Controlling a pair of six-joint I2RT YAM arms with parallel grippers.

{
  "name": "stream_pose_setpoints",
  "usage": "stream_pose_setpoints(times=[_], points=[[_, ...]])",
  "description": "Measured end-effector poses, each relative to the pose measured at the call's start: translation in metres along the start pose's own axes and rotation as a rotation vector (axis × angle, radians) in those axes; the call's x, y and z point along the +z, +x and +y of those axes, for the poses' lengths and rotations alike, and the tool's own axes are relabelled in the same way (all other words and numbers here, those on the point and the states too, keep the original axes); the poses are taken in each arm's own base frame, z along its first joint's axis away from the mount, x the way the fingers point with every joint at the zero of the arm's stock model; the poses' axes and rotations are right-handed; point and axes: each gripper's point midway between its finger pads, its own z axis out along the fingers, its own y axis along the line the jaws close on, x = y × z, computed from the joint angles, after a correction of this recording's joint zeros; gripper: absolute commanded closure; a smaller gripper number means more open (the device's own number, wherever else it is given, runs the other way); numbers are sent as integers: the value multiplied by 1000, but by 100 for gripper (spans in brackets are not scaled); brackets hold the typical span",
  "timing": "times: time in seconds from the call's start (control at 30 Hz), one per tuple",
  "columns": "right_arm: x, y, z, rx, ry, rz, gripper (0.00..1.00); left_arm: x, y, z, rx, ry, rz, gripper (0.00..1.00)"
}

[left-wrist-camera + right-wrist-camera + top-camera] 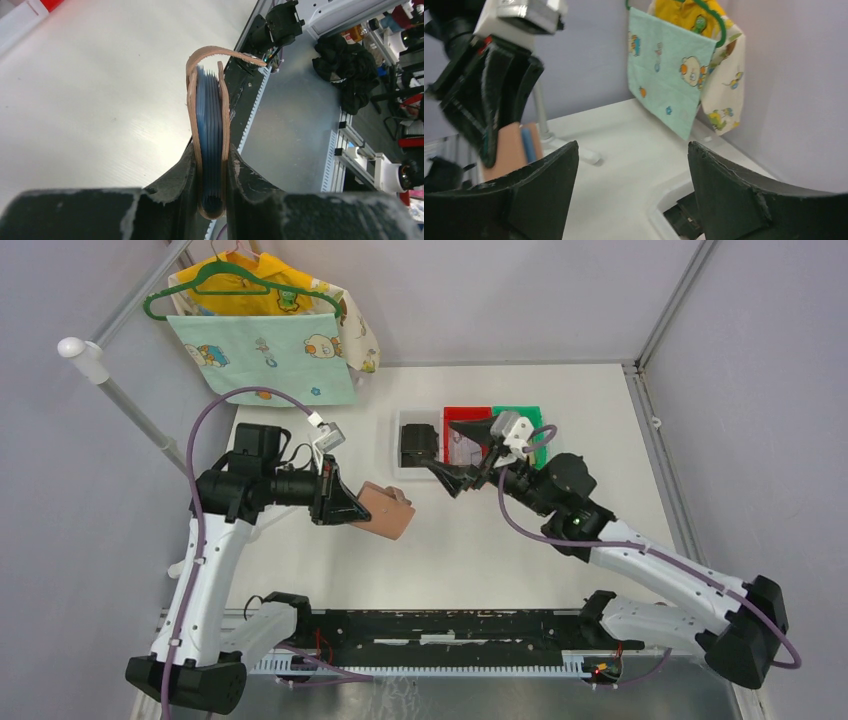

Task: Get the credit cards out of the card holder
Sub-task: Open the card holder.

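Left end effector (212, 156) pinches tan leathery card holder (191, 95), blue sleeves (209, 115) inside.

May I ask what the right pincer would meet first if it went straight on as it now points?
Probably the pale green printed cloth on the green hanger; the tan leather wallet lies off that line.

No legible text, label, brand, number or sign in any view.
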Motion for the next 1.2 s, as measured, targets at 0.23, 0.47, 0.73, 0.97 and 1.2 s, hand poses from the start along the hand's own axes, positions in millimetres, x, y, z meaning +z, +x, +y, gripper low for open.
stream_pose_setpoints(times=[0.23, 0.47, 0.73, 0.97, 1.2], points=[[-40, 32, 52, 183, -271, 53, 2, -4, -14, -10, 84, 48, -14, 98], [-42, 48, 84, 326, -429, 51, 2, -9, -30, -29, 129, 116, -55, 98], [-22, 32, 108, 409, -542, -21, 2, -12, -35, -42, 137, 170, -76, 98], [-4, 10, 112, 457, -574, -95, 32, -14, -34, -48, 155, 177, -86, 98], [6, -3, 117, 527, -617, -114, 68, -17, -32, -55, 182, 189, -95, 98]])
